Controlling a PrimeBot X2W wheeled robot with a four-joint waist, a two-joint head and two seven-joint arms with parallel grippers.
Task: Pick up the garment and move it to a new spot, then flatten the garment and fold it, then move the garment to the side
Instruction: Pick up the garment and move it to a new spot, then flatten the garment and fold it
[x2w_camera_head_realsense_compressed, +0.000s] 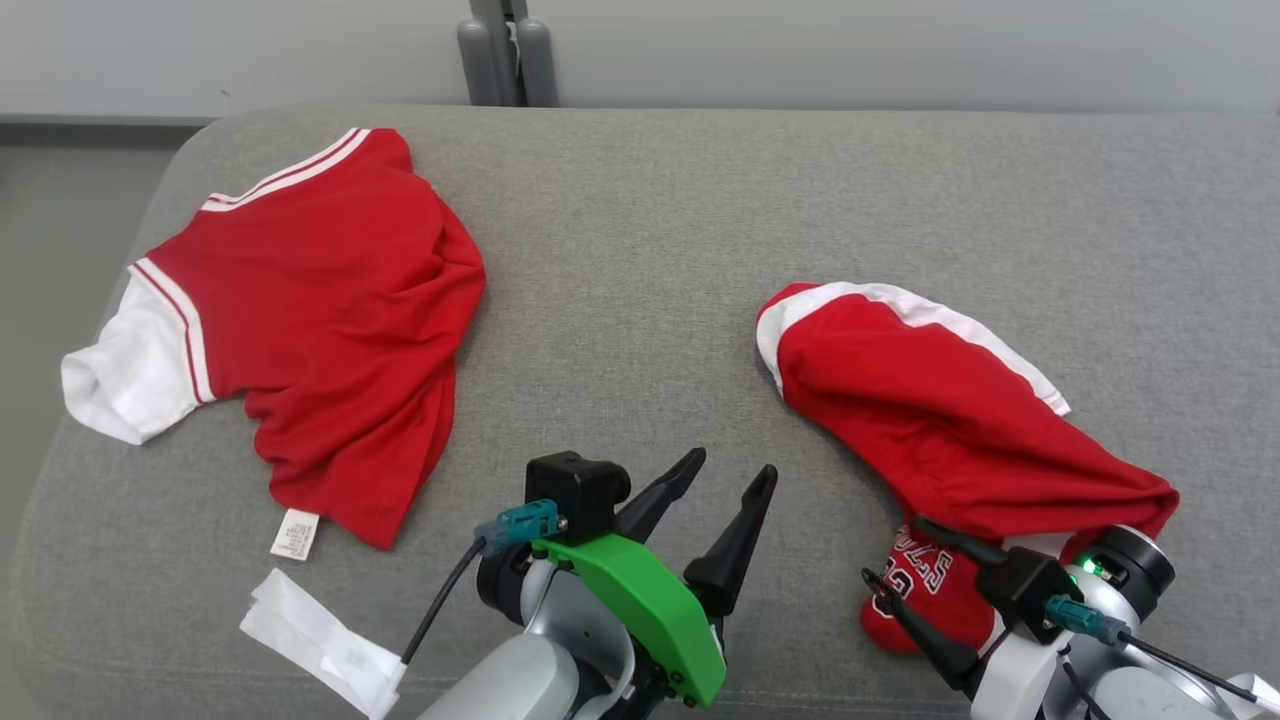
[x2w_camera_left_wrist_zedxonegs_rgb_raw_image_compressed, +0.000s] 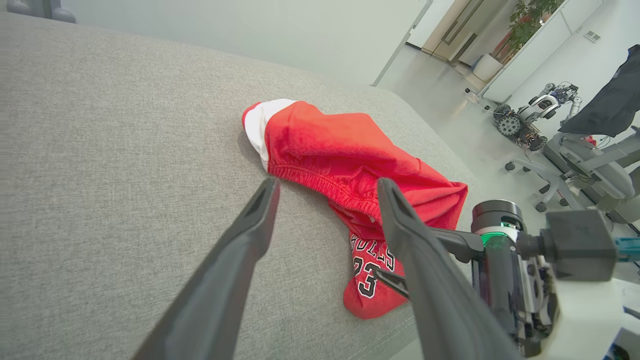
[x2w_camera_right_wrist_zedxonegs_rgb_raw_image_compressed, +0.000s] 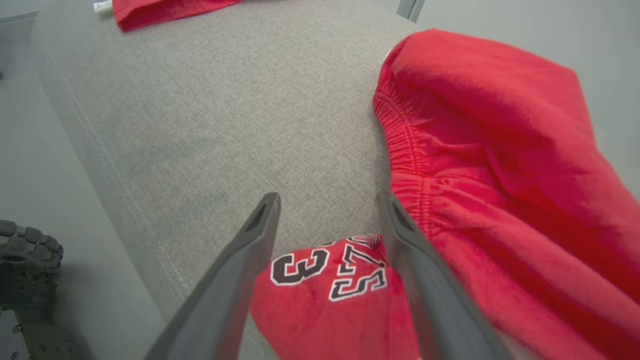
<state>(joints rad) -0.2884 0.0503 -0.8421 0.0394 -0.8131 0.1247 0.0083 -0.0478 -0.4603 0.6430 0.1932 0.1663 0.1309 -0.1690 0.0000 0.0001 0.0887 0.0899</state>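
Note:
Red shorts (x2w_camera_head_realsense_compressed: 950, 420) with a white side stripe lie crumpled at the right of the grey cushion (x2w_camera_head_realsense_compressed: 640, 250); their elastic waistband (x2w_camera_right_wrist_zedxonegs_rgb_raw_image_compressed: 405, 150) faces left. A leg with black-and-white print (x2w_camera_right_wrist_zedxonegs_rgb_raw_image_compressed: 325, 280) sticks out toward the front edge. My right gripper (x2w_camera_head_realsense_compressed: 893, 550) is open and low over that printed leg, one finger on each side of it (x2w_camera_right_wrist_zedxonegs_rgb_raw_image_compressed: 328, 197), not closed on the cloth. My left gripper (x2w_camera_head_realsense_compressed: 730, 470) is open at front centre, left of the shorts (x2w_camera_left_wrist_zedxonegs_rgb_raw_image_compressed: 345, 150), and its fingers point at the waistband (x2w_camera_left_wrist_zedxonegs_rgb_raw_image_compressed: 328, 182) with nothing between them.
A red T-shirt (x2w_camera_head_realsense_compressed: 330, 320) with white sleeves lies rumpled at the left of the cushion. A folded white paper (x2w_camera_head_realsense_compressed: 320, 640) sits near the front left edge. Bare grey fabric spans the middle and back. Beyond the right end are floor, office chairs (x2w_camera_left_wrist_zedxonegs_rgb_raw_image_compressed: 590, 170) and another robot (x2w_camera_left_wrist_zedxonegs_rgb_raw_image_compressed: 530, 115).

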